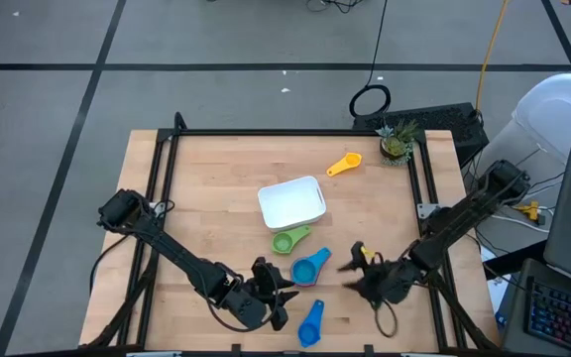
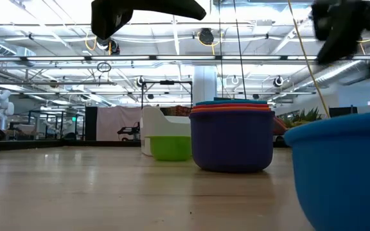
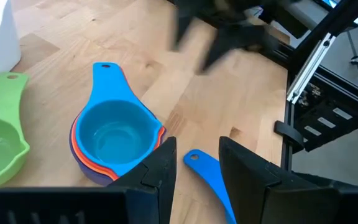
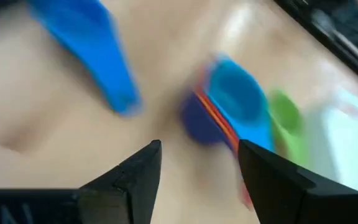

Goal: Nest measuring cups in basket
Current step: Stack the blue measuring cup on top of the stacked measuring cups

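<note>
The wooden surface (image 1: 216, 198) carries the empty white basket (image 1: 291, 202). Just beside the basket lies the green cup (image 1: 287, 240), then a light-blue-topped nested stack (image 1: 308, 268); a blue scoop (image 1: 310, 324) lies farther off, a yellow cup (image 1: 344, 164) beyond. The left gripper (image 1: 276, 297) and right gripper (image 1: 357, 270) flank the stack, fingers spread, empty. The cups look light, stiff and slick; the flat handles seem best to pinch.

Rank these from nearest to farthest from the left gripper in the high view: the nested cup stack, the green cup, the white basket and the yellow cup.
From the left gripper, near the table's front edge:
1. Nested cup stack, light blue on top, just beyond it toward the right arm.
2. Green cup, beside the basket's front edge.
3. White basket, mid-table.
4. Yellow cup, far side, near the potted plant.
</note>
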Controlling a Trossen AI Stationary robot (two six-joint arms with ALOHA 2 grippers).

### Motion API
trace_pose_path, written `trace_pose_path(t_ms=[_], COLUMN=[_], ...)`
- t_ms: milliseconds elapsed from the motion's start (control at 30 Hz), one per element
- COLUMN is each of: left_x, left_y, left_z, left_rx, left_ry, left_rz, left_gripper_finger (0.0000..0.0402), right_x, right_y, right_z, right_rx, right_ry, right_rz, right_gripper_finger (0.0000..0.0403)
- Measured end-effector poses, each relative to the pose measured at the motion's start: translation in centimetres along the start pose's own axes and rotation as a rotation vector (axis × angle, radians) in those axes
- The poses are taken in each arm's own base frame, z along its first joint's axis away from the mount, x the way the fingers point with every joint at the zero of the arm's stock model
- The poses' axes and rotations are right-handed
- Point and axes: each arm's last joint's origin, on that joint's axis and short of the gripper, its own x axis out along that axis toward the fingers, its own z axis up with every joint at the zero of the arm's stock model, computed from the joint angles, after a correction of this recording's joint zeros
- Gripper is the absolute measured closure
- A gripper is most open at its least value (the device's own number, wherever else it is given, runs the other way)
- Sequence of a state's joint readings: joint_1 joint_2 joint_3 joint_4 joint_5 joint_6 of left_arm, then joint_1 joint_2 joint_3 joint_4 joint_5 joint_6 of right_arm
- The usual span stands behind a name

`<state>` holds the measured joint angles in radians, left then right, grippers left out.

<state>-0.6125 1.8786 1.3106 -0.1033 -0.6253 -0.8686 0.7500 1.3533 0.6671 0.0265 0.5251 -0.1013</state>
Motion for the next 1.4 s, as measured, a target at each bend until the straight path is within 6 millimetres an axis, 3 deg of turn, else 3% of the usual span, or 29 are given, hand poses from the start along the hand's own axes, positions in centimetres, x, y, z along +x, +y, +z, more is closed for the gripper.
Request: trace_pose_path(t_ms=[133,267,533,667,833,1100,1233,1400], left_x=[0.0,0.0,-1.2,-2.3,-3.3,-3.4,-3.3,-3.3], left_y=[0.1,0.6,2.8,3.1,3.2,3.1,3.1,3.1], left_z=[-0.1,-0.5,-2.7,-3.8,-4.7,-4.8,-4.7,-4.6], left_rx=[0.012,0.048,0.036,0.004,-0.072,-0.105,-0.087,-0.087], left_ry=[0.009,0.043,0.242,0.266,0.274,0.262,0.243,0.228], left_rz=[0.011,0.054,0.259,0.344,0.399,0.397,0.401,0.403], left_gripper_finger=[0.0279,0.0279,0.0279,0.0279,0.0279,0.0279,0.0279,0.0279], right_x=[-1.8,-2.4,1.3,3.5,6.2,6.7,7.4,9.6], right_y=[0.2,0.4,2.9,3.8,3.2,2.1,2.7,4.1], right_z=[3.9,7.8,12.5,12.8,12.0,11.3,10.9,10.3], right_rx=[0.003,-0.028,-0.024,-0.045,0.034,0.089,0.097,0.117], right_ry=[-0.086,-0.053,0.074,0.107,0.182,0.252,0.273,0.255], right_rz=[0.161,0.242,0.368,0.362,0.348,0.429,0.487,0.544], right_gripper_finger=[0.0202,0.0204,0.0204,0.0204,0.0204,0.0204,0.0204,0.0204])
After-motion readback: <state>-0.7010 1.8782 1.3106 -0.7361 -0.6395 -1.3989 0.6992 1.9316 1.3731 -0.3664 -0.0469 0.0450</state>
